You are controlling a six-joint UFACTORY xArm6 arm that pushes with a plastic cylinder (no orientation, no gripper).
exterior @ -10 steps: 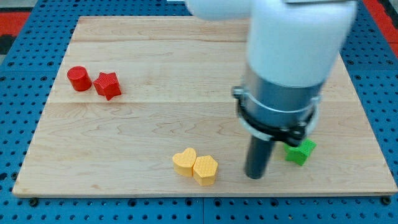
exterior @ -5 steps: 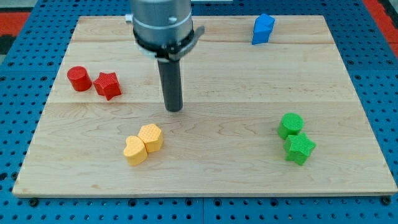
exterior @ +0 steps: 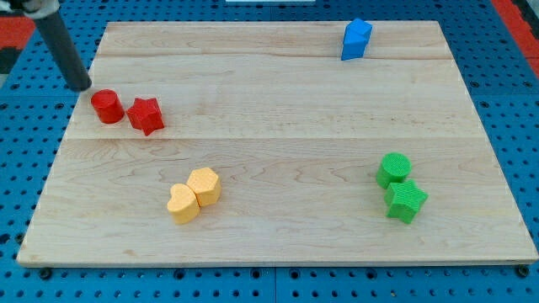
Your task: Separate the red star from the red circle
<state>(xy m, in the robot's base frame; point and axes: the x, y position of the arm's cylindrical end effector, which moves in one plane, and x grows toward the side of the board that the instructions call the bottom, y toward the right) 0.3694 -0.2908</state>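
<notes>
Nearest the bottom edge of the wooden tabletop (exterior: 278, 244), left of centre, a yellow heart and a yellow hexagon sit pressed together. Toward the bottom right corner a green star (exterior: 406, 202) touches a green circle (exterior: 393, 168) just above it. Further back, close to the left edge, the red star (exterior: 146, 115) lies right beside the red circle (exterior: 107, 107), the two touching or nearly so, with the circle on the side nearer the left edge. My tip (exterior: 80, 86) stands just above and to the left of the red circle, at the very left edge of the tabletop, close to the circle but apart from it. The rod leans away toward the top left corner. There are no fingers to open or close; the rod holds nothing. Farthest off, by the top edge toward the right corner, stand two blue blocks, touching.
</notes>
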